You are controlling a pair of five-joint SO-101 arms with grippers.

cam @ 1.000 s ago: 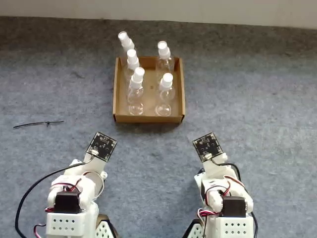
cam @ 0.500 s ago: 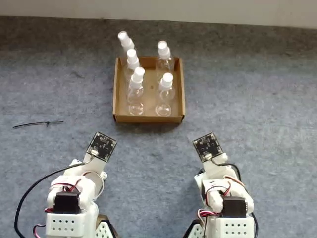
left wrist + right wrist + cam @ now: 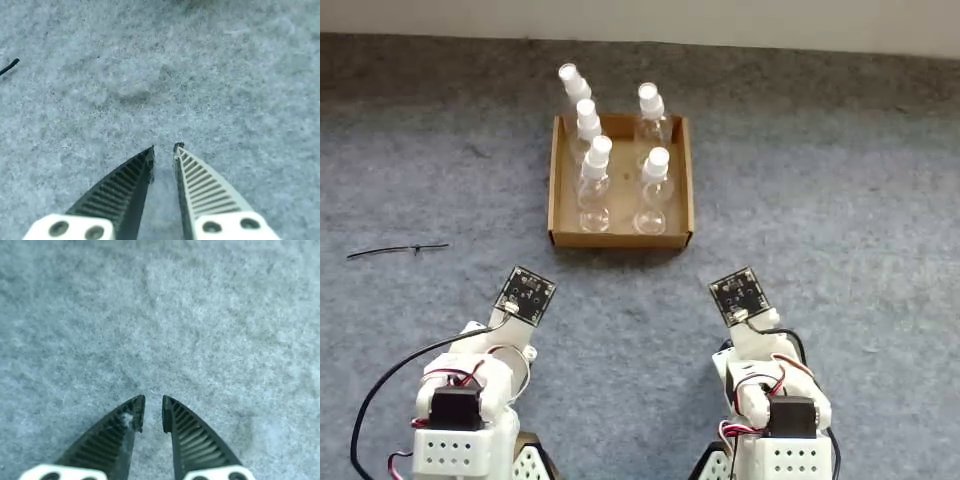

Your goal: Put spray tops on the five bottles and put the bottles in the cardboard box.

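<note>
Five spray-topped bottles (image 3: 593,185) stand at the cardboard box (image 3: 556,200) toward the carpet's (image 3: 820,200) far edge. Four are inside; the fifth at its far-left corner may be inside or behind. Near the near edge, the left gripper (image 3: 164,150) and right gripper (image 3: 153,405) are nearly pressed together, empty.

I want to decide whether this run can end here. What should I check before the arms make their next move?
1. Spray tops on all five bottles: ok, five white tops show.
2. Four bottles upright inside the cardboard box: ok.
3. Leaning bottle at the box's far left corner fully inside: cannot tell, its base is hidden behind another bottle.
4. Left gripper empty: ok, jaws nearly closed, nothing between them.
5. Right gripper empty: ok, the same.
6. Black cable tie apart from the box: ok.
</note>
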